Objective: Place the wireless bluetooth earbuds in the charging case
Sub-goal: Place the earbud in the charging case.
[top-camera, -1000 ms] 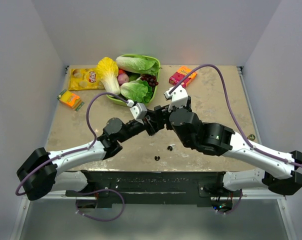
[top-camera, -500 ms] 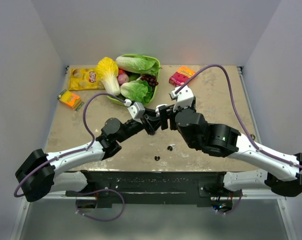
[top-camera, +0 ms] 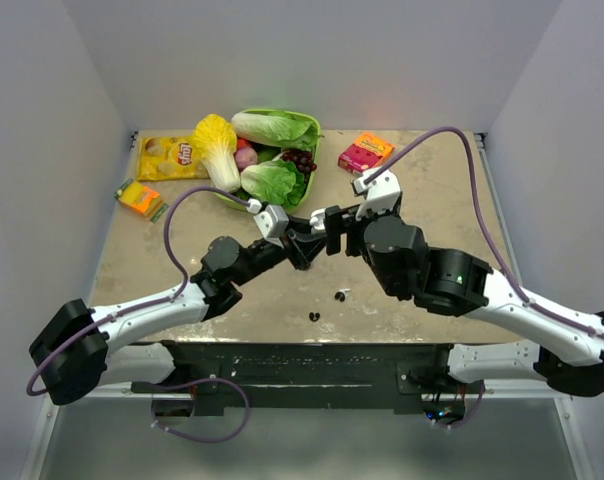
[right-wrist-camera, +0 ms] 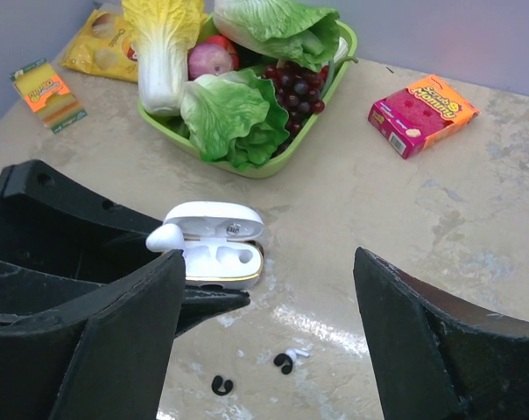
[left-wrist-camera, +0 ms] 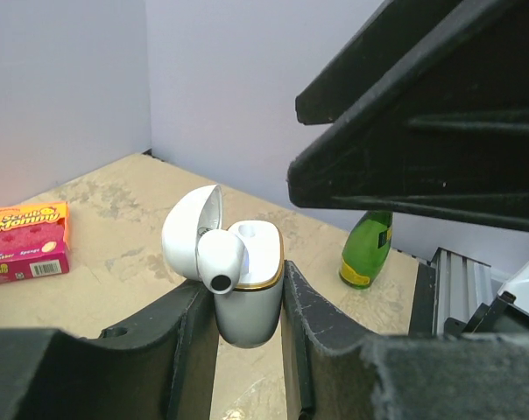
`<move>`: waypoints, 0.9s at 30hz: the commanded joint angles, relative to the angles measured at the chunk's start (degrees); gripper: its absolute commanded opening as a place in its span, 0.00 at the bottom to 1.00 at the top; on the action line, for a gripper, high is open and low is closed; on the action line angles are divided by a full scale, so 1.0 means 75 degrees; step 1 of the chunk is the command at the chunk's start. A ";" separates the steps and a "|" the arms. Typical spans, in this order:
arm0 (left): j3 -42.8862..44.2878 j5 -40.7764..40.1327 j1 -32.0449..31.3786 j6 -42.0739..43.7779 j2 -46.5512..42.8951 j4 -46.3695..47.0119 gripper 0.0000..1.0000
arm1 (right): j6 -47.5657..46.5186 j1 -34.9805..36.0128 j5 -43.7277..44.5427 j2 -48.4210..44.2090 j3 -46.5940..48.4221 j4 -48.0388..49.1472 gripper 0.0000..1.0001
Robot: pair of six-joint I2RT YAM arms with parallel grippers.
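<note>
Charging case (left-wrist-camera: 247, 293), lid up, in left gripper (left-wrist-camera: 244, 306); earbuds (right-wrist-camera: 286, 360) nr table (top-camera: 152, 250) edge

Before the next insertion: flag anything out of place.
The charging case, held open-lidded by the left gripper, has a white bud perched on its rim, not seated. Two small dark pieces lie loose on the table.

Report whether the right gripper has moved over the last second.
Yes. The right gripper has shifted to the right in the top view, drawing nearer to the pink sponge box.
</note>
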 commanded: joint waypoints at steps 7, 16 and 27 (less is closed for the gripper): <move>0.0027 -0.0088 0.0013 0.0211 -0.0009 0.0581 0.00 | -0.0186 -0.0015 -0.0006 0.0865 0.0800 0.0483 0.81; -0.0043 -0.0076 0.0013 0.0223 -0.0102 0.0593 0.00 | -0.0116 -0.0132 0.0135 0.1147 0.0835 0.0272 0.80; -0.0055 -0.0216 0.0013 0.0293 -0.0243 0.0569 0.00 | -0.0010 -0.0143 -0.0017 0.0796 0.0425 0.0108 0.79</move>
